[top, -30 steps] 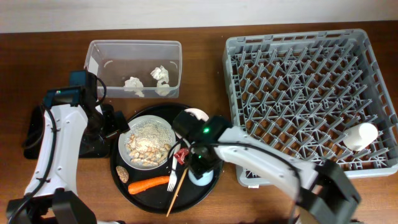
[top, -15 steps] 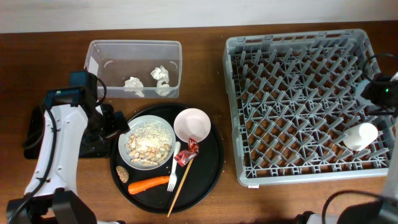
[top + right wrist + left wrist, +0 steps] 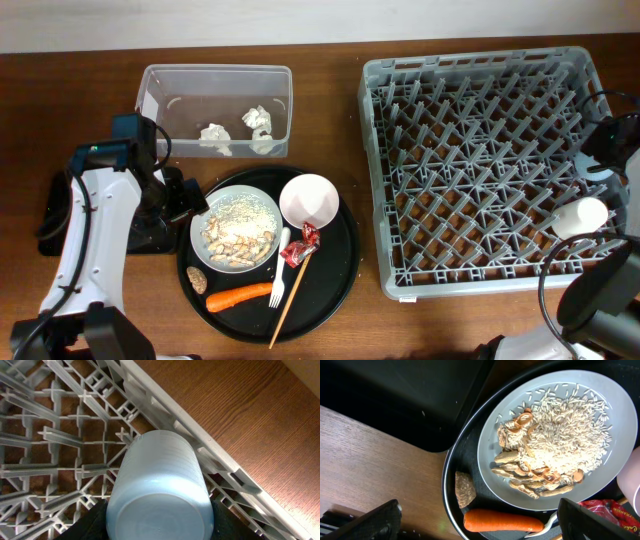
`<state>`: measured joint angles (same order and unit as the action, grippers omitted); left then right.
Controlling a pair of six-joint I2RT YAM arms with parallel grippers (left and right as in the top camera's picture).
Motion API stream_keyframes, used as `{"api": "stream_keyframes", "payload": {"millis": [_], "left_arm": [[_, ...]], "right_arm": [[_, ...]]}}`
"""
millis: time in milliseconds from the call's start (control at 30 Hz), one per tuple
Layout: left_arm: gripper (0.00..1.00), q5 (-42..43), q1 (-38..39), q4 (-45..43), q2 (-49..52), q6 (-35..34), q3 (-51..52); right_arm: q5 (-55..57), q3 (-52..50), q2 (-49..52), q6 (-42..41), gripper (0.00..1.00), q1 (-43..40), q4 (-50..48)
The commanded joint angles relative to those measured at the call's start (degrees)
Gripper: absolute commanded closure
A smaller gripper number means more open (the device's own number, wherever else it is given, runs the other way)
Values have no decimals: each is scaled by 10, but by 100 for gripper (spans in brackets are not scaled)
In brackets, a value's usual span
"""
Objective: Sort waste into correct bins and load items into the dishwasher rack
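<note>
My right gripper (image 3: 618,135) is shut on the light blue cup (image 3: 160,475), held over the right edge of the dishwasher rack (image 3: 480,290). The cream cup (image 3: 580,217) lies in the rack. My left gripper (image 3: 480,525) is open and empty over the left edge of the round tray. On that tray are the white plate (image 3: 240,193) with rice scraps (image 3: 238,228), the pink bowl (image 3: 309,200), foil wrapper (image 3: 298,247), fork (image 3: 280,275), chopstick (image 3: 285,310), carrot (image 3: 240,296) and brown lump (image 3: 197,279). The clear tub (image 3: 215,70) holds napkins (image 3: 215,137).
The large round black tray (image 3: 335,260) sits between the tub and the table's front edge. The shallow black rectangular tray (image 3: 50,215) lies at the far left, partly under my left arm. The rack's right wall (image 3: 210,445) runs beside bare wood.
My right arm has left the round tray and moved to the rack's right edge with the light blue cup. The left arm has not moved.
</note>
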<state>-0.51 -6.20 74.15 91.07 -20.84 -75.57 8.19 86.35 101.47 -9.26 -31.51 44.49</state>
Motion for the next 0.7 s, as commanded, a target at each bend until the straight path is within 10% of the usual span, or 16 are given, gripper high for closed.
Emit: {"api": "stream_keyframes", "payload": {"millis": [0,33,67,133,300,533,667], "left_arm": [[1,-4,-2,1,-1,-6,2],[1,-4,-2,1,-1,-6,2],[1,-4,-2,1,-1,-6,2],[1,-4,-2,1,-1,-6,2],[1,-4,-2,5,-1,-6,2],[1,14,4,0,-1,-6,2],[0,19,143,-23,-1,-7,2]], "right_arm": [[17,-2,3,-5,54,-5,-19],[15,-2,7,-5,53,-5,-19],[13,-2,12,-4,25,-5,-18],[-20,-2,13,-4,7,-5,-19],[-142,3,-70,2,6,-4,15],[-251,-3,-183,65,6,165,333],[-251,-68,-192,58,7,253,374]]}}
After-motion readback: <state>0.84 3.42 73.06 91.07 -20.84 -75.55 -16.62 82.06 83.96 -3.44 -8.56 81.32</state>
